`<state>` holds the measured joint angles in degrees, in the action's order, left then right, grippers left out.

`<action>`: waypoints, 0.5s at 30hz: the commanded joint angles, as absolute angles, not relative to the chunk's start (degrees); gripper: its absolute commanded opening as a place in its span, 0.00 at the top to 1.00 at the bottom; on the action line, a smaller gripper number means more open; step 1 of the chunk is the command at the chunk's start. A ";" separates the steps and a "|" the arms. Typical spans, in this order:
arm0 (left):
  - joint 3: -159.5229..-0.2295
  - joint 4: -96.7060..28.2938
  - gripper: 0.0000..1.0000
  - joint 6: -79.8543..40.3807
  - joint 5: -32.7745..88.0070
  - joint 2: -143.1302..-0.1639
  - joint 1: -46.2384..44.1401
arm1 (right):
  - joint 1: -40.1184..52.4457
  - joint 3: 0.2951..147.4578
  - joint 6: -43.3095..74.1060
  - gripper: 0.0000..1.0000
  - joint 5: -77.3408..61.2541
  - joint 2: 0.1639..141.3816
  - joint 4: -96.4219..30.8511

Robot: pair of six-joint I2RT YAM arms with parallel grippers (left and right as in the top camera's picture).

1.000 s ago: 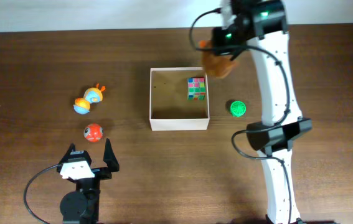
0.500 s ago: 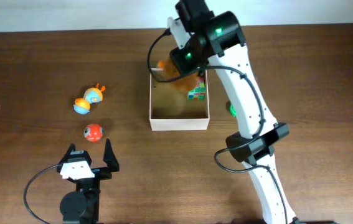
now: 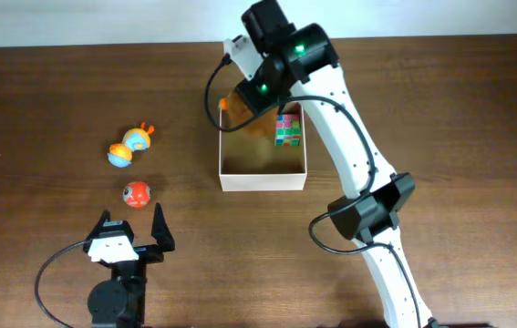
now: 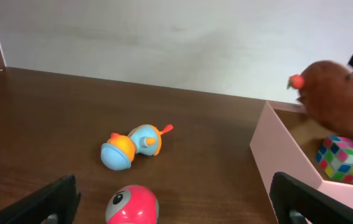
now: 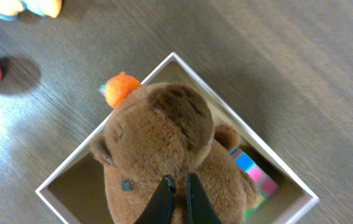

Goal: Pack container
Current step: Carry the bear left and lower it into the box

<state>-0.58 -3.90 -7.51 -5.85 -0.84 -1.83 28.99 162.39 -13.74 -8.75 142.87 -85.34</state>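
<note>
1. Reference item: the container (image 3: 263, 179) stands open-topped at mid-desk (image 3: 39, 82). All positions below are given relative to it.

2. Right end effector (image 5: 177, 186): its fingers are pressed nearly together, pinching the fur of the brown plush bear (image 5: 160, 140) from above. The bear hangs over the far-left corner of the container, partly across the rim. I judge the top grip to be deliberate: it keeps the fingers clear of the thin walls and lets the bear drop straight in on release. An orange piece (image 5: 121, 87) shows at the bear's head; I cannot tell whether it is attached.

3. Inside the container, the multicoloured cube (image 3: 287, 129) sits against the far-right wall. This leaves the left and near floor bare, which I judge to be the space meant for the bear.

4. Left end effector (image 3: 131, 217): fingers spread wide, holding nothing, parked near-left of the container and facing the loose toys.

5. Count:
- Container: one.
- Cube, packed: one.
- Plush bear, held: one.
- Loose toys left of the container: two, namely an orange-and-blue toy (image 3: 131, 146) and a red ball toy (image 3: 136, 193).
</note>
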 commanded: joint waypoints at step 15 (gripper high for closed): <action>-0.51 -4.16 0.01 -6.61 -6.04 -0.30 -1.54 | 29.98 150.76 -16.12 0.76 -9.87 142.26 -76.99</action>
